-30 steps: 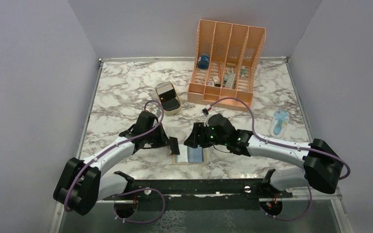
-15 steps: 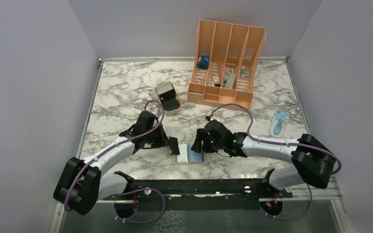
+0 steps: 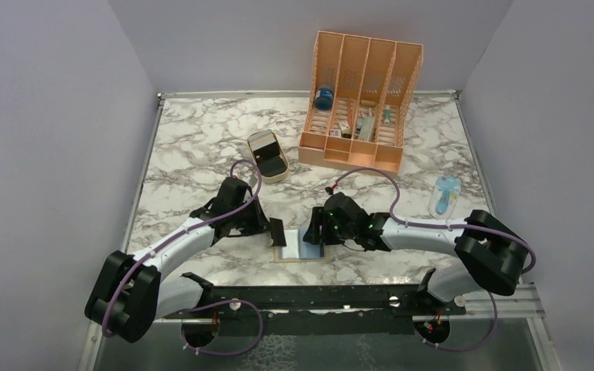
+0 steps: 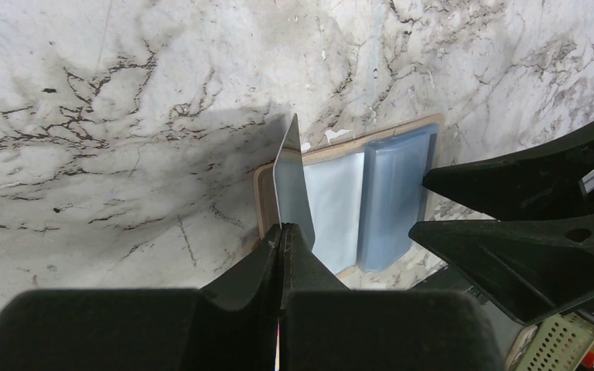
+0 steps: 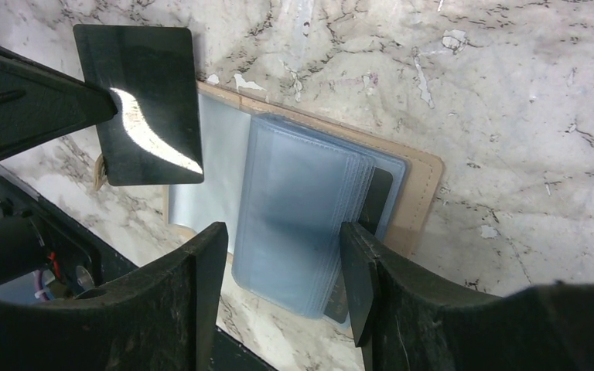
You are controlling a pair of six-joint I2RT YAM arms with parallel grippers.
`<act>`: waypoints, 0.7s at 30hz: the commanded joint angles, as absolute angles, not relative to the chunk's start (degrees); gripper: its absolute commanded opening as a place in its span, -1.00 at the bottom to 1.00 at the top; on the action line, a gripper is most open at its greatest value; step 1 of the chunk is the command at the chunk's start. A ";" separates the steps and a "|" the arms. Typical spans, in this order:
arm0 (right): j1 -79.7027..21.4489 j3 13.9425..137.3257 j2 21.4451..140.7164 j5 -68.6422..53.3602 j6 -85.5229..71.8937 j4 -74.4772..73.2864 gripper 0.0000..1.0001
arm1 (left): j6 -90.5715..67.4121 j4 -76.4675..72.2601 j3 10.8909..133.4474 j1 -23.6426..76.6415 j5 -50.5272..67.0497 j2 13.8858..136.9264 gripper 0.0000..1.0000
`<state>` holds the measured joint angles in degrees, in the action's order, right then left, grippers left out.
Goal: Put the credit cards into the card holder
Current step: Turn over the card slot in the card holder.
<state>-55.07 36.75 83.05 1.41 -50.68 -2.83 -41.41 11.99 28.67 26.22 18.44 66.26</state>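
Note:
The tan card holder (image 3: 294, 253) lies open near the table's front edge, its light-blue pockets (image 5: 302, 209) facing up. It also shows in the left wrist view (image 4: 356, 197). My left gripper (image 3: 276, 232) is shut on a dark credit card (image 5: 139, 104), held on edge over the holder's left side; the card shows edge-on in the left wrist view (image 4: 290, 182). My right gripper (image 5: 282, 255) is open, its fingers straddling the stack of blue pockets. Another dark card (image 5: 375, 202) sits tucked under the pockets at the right.
A tan oval tray (image 3: 267, 155) with a dark card stands behind the left arm. A big orange slotted organizer (image 3: 360, 100) stands at the back. A small blue-and-white item (image 3: 444, 195) lies at the right.
My right gripper has drawn slightly lower and nearer over the card holder's right half. The left arm and its card have not moved.

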 commanded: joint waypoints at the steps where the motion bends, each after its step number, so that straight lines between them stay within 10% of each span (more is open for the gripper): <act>1: -55.37 36.33 84.10 -0.07 -50.86 0.13 0.11 | -40.48 11.91 27.92 26.21 16.77 65.31 -1.00; 21: -55.37 40.38 86.42 -5.98 -47.72 0.00 0.13 | -41.04 11.04 26.77 26.24 17.20 64.99 -1.00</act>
